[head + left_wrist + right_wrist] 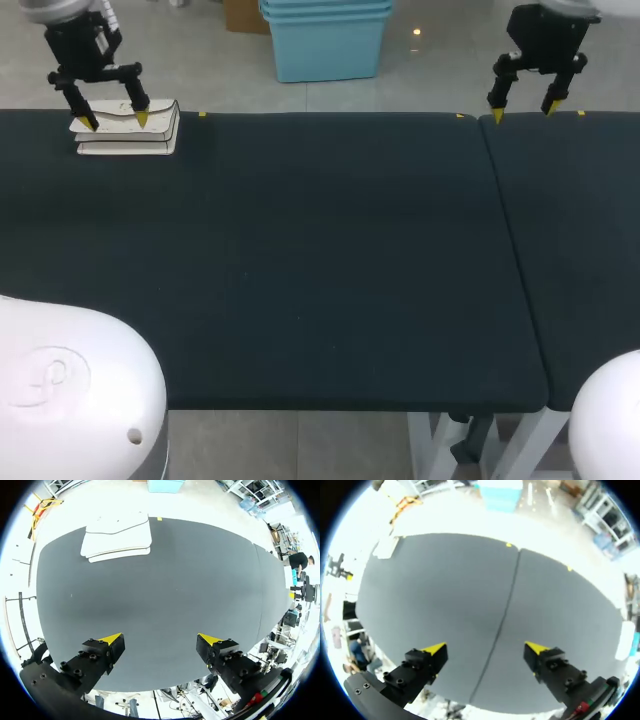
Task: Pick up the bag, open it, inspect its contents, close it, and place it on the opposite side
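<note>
- Far left corner of the dark counter (300, 280): the flat white, soft-looking bag (152, 138) lies with its long side along the far edge, ahead of my left gripper (115, 120), whose fingers are spread and empty.
- My right gripper (524, 111), fingers also spread, hangs well apart at the far right, so my left arm is nearer.
- The bag looks layered, with its curved flap down.
</note>
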### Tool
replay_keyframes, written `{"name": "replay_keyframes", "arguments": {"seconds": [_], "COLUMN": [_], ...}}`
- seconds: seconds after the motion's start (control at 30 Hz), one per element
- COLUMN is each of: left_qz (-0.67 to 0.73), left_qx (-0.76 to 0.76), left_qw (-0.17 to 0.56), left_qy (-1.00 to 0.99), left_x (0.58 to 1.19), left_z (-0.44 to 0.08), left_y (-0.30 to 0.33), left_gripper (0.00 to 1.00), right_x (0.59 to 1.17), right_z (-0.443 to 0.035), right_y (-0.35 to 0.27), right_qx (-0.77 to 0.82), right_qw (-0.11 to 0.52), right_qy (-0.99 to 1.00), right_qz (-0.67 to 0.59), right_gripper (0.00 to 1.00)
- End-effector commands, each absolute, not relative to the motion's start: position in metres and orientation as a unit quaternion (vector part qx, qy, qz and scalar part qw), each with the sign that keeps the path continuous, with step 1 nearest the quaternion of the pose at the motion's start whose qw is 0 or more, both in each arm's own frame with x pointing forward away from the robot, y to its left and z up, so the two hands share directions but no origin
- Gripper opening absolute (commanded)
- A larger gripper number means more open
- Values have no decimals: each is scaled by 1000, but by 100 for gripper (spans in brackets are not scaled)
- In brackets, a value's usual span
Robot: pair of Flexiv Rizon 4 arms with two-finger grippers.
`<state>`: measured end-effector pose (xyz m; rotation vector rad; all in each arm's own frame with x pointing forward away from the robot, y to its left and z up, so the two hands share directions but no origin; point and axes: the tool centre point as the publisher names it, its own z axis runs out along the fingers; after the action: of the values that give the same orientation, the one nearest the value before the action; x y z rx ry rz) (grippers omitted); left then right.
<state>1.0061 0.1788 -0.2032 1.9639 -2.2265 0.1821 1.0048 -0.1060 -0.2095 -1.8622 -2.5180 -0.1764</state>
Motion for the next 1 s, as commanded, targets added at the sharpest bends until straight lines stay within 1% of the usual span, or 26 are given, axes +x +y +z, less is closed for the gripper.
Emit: {"name": "replay_keyframes", "arguments": {"seconds": [0.03, 0.2, 0.23, 0.4, 0.63, 0.7, 0.77, 1.0], "left_qz": [148, 166, 170, 170, 171, 172, 172, 161], "left_qx": [616, 587, 576, 560, 543, 539, 538, 550], "left_qw": [202, 243, 259, 280, 304, 308, 310, 311], "left_qy": [-747, -754, -756, -761, -764, -765, -765, -758], "left_x": [1022, 1038, 1042, 1054, 1067, 1069, 1071, 1077], "left_z": [-213, -215, -216, -219, -223, -225, -226, -229], "left_y": [211, 232, 236, 250, 262, 263, 265, 271], "left_gripper": [100, 100, 100, 100, 100, 100, 100, 100], "right_x": [991, 980, 978, 965, 960, 959, 959, 959], "right_z": [-229, -239, -241, -255, -273, -276, -282, -282], "right_y": [-101, -89, -86, -75, -58, -56, -53, -53], "right_qx": [-500, -423, -413, -337, -261, -239, -220, -220], "right_qw": [-5, 3, -3, -15, -77, -84, -63, -63], "right_qy": [-857, -891, -896, -919, -934, -933, -940, -940], "right_qz": [-121, -166, -164, -204, -233, -254, -254, -254], "right_gripper": [100, 100, 100, 100, 100, 100, 100, 100]}}
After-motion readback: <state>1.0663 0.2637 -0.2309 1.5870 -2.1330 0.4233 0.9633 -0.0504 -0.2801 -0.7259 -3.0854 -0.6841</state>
